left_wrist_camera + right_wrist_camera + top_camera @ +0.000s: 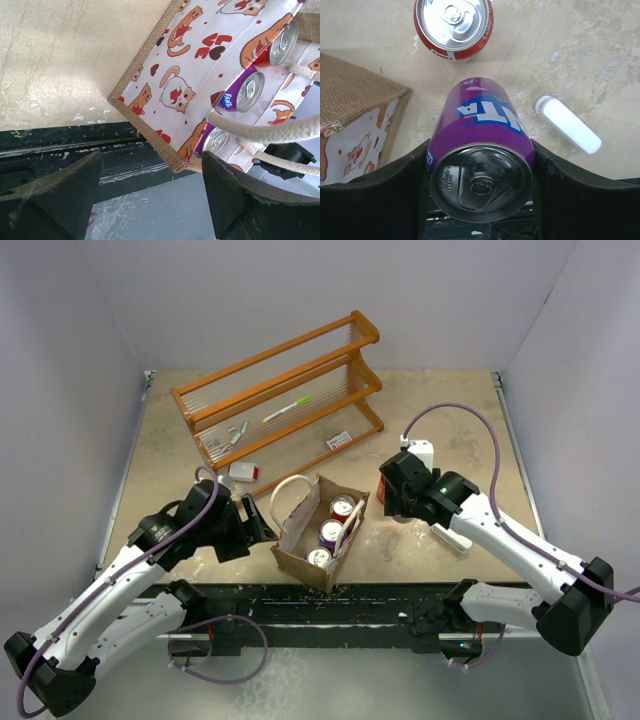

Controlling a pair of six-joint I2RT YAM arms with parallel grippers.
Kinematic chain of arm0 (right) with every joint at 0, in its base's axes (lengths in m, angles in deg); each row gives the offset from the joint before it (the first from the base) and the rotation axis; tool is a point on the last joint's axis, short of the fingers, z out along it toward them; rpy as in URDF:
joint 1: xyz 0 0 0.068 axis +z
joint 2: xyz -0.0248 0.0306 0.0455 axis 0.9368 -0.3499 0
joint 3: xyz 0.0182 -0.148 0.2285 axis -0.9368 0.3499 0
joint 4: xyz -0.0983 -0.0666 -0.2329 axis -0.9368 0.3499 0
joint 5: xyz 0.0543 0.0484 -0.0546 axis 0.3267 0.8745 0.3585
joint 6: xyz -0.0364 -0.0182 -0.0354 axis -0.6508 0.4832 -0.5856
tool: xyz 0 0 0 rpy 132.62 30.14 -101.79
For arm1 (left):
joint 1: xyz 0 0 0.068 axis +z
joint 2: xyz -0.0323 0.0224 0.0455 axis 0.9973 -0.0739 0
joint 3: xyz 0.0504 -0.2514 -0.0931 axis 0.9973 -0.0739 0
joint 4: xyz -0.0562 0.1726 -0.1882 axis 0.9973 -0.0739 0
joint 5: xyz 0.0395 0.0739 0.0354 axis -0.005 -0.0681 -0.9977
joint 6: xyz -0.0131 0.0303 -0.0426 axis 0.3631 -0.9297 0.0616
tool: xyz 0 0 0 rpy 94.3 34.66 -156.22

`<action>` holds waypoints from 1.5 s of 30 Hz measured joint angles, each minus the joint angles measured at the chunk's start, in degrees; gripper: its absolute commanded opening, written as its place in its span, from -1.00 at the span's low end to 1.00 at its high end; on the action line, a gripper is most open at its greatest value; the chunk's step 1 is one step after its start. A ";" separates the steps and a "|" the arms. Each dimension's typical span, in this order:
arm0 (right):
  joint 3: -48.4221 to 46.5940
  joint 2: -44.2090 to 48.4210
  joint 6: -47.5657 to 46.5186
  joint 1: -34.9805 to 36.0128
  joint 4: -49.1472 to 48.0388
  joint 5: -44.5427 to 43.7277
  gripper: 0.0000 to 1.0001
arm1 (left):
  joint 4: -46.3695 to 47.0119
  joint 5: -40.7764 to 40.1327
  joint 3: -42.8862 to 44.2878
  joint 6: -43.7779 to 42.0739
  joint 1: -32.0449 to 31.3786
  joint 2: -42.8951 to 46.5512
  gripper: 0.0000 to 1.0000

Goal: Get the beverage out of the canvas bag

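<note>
The canvas bag (296, 530) stands on the bench (440, 420) near its front edge, between the two arms. It holds three cans in a row: one red (343, 507) and two purple (331, 532). The left end effector (152, 167) is just beside the bag's near left corner, fingers apart and empty. The right end effector (480, 170), to the right of the bag, is clamped on a purple Fanta can (480, 120), near a red can (454, 27) standing on the bench.

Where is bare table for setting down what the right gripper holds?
Widest bare patch for the purple can: the table at far right, between the wooden rack and the right edge. A smaller one lies right of the canvas bag. Crowded: around the red can and white block.
</note>
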 measured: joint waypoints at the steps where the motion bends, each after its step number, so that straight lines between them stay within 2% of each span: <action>1: 1.14 -0.13 0.24 -0.22 -1.27 0.39 -0.97 | -0.11 -0.02 0.20 0.02 0.00 -0.04 0.67; 12: 7.06 -5.92 1.66 -2.16 -12.02 1.55 -0.94 | -2.32 -0.66 1.84 0.00 0.00 0.76 0.70; 19: 9.81 -8.74 1.55 -2.64 -17.03 3.23 -0.81 | -3.82 -0.81 4.74 -0.15 0.00 0.00 0.72; 22: 10.38 -9.94 1.88 -2.75 -18.05 3.72 -0.62 | -4.44 -0.92 5.35 -0.22 0.00 0.52 0.71; 28: 10.45 -10.01 3.15 -2.91 -18.43 3.54 -0.05 | -5.51 -0.87 5.66 -0.52 0.00 1.18 0.73; 33: 10.45 -9.99 4.11 -2.91 -18.14 3.10 0.59 | -6.10 -0.87 6.82 -1.38 0.00 1.14 0.74; 41: 10.43 -6.88 4.46 -2.91 -16.50 3.02 0.86 | -6.69 -1.09 7.32 -1.75 0.00 3.41 0.79; 45: 10.32 -2.45 4.44 -2.91 -14.47 3.02 0.88 | -6.69 -1.31 7.32 -2.08 0.00 4.28 0.79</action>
